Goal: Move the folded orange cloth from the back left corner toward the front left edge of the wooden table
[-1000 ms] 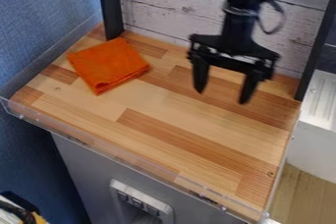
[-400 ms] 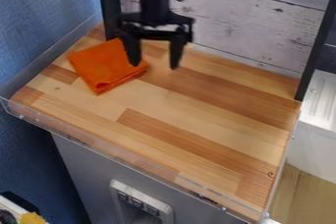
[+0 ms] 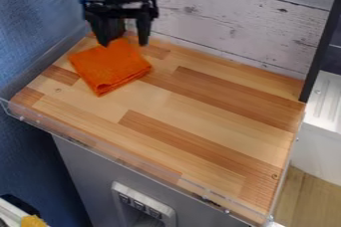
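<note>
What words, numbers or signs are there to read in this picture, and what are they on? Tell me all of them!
There are no words, numbers or signs that I can read.
Three small dark squares on the front below the wooden top: any marks are too small to read.
Orange cloth: no writing seen.
Black end effector near the cloth: no writing seen.

My wooden counter point(image 3: 213, 121) is bright, evenly lit. I get pale glare off the white unit point(image 3: 324, 96); blue wall point(image 3: 33, 156) darkens lower down.
</note>
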You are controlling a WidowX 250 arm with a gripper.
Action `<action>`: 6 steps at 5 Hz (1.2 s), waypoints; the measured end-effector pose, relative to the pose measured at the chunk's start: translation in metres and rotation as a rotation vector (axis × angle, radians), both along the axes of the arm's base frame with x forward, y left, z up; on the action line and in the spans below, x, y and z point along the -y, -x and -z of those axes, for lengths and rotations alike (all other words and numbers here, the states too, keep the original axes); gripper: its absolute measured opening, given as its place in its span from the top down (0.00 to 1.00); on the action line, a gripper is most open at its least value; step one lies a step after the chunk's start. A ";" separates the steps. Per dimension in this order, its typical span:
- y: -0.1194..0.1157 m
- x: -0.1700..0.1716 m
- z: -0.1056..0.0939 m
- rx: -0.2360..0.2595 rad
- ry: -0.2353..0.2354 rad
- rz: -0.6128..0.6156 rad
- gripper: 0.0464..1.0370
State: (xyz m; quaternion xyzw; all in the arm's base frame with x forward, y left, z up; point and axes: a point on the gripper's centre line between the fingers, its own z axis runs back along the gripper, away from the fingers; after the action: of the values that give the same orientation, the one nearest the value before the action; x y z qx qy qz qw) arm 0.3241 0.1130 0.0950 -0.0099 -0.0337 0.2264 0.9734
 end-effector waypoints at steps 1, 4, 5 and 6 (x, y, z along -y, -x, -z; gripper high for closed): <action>-0.003 -0.019 0.000 -0.015 -0.010 -0.029 0.04; -0.010 -0.037 0.018 -0.051 -0.049 -0.082 0.68; -0.009 -0.037 0.035 -0.073 -0.045 -0.090 0.90; -0.008 -0.036 0.047 -0.098 -0.036 -0.093 0.98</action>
State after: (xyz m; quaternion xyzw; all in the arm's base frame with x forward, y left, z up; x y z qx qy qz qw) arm 0.3325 0.1493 0.0480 0.0203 0.0094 0.2711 0.9623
